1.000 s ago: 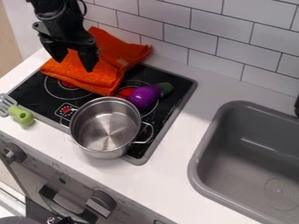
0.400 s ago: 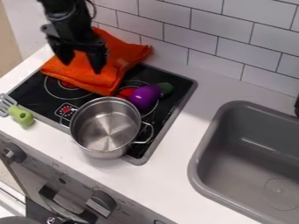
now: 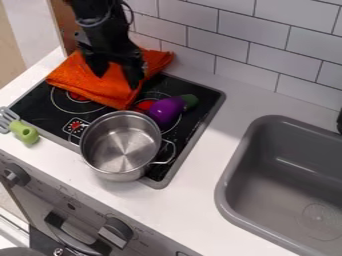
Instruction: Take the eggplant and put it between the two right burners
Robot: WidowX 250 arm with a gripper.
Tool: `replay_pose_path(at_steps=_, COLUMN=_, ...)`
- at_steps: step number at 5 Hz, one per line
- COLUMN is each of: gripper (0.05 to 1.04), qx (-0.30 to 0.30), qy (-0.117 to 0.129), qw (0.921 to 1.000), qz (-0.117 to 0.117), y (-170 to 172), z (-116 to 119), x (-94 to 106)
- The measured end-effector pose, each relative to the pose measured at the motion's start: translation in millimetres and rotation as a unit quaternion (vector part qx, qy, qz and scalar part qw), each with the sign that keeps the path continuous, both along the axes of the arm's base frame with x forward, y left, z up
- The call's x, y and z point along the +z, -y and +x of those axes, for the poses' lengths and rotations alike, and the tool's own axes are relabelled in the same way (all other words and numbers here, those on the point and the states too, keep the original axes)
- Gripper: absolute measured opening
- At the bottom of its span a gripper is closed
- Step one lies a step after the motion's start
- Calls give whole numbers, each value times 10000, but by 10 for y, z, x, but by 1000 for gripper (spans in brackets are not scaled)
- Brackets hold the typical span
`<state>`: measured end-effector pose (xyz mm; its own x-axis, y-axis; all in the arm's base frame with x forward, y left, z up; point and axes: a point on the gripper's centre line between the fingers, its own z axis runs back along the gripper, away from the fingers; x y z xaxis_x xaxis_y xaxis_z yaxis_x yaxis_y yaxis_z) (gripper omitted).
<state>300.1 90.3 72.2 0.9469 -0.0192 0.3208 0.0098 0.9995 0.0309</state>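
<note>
One steel pot (image 3: pixel 121 145), nearest me. One green-handled spatula (image 3: pixel 25 133), at the pot's nine o'clock. One purple eggplant (image 3: pixel 167 109), between its one and two, lying on the far right burner (image 3: pixel 143 105), stem toward two. One orange cloth (image 3: pixel 81 80), rumpled, at twelve. One black gripper (image 3: pixel 117 77) above the cloth, fingers spread wide.

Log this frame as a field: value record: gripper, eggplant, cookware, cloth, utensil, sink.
gripper: gripper over the cloth, fingers apart, nothing held
eggplant: eggplant lying on its side, partly over a lit-red burner, beside the pot
pot: steel pot, upright, partly on the cooktop
cloth: orange cloth, crumpled, partly covering the cooktop
utensil: green-handled spatula left of the pot in view
sink: gray sink, right side of view
</note>
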Motion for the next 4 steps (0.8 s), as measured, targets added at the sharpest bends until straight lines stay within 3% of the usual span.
replay_pose_path(at_steps=1, gripper=997, qx=-512, qy=-32, qw=9987, qz=19, y=232, z=49, x=-3)
replay_pose_path(at_steps=2, gripper=997, qx=-693, qy=-107, qw=9973, qz=226, y=372, z=94, x=-62)
replay_pose_path(at_steps=3, gripper=997, qx=-731, qy=-317, qw=9961, qz=368, y=436, z=107, x=-226)
replay_pose_path(at_steps=4, gripper=997, qx=-758, qy=-399, qw=9959, qz=279, y=451, z=169, x=-298)
